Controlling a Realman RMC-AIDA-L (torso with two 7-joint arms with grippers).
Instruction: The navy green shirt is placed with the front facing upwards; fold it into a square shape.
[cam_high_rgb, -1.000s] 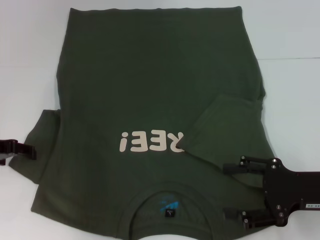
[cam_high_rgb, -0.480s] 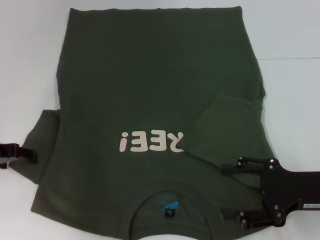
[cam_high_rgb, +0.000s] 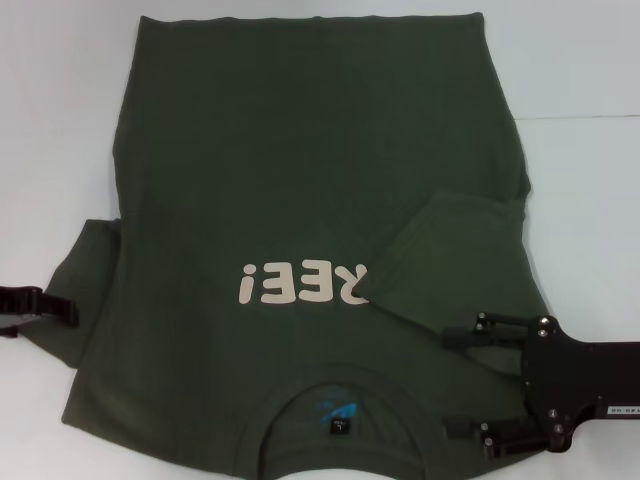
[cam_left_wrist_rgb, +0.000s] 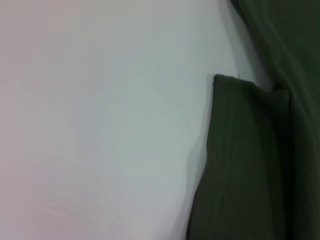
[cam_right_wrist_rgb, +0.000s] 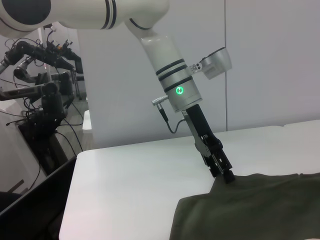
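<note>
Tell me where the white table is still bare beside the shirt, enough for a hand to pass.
The table is bare along the navy green shirt on the robot's left, above the left gripper at the unfolded sleeve. On the right, bare table runs from the shirt's edge outward, above the right gripper. It is crowded near the collar, where the right gripper sits, jaws open.

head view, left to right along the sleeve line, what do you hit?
left gripper at the shirt's left sleeve → "FREE!" lettering on the navy green shirt → right sleeve folded onto the body → right gripper, open, over the shoulder.
</note>
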